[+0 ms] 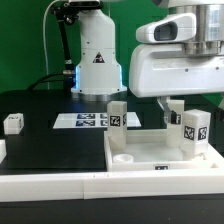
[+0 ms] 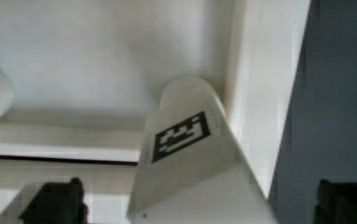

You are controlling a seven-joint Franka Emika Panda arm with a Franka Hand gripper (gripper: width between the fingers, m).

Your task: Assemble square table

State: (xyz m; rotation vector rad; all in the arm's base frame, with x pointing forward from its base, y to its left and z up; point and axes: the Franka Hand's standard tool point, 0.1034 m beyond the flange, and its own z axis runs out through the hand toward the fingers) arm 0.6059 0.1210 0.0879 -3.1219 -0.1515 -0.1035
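White tagged leg [image 2: 196, 150] between parted gripper [image 2: 200, 200] tips, rimmed slab [image 1: 150, 158] near

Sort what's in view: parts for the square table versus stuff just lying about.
Job: tabletop slab; three upright legs at it; fourth leg, apart at the exterior view's left; open gripper.
Lying about: marker board; white border bars.
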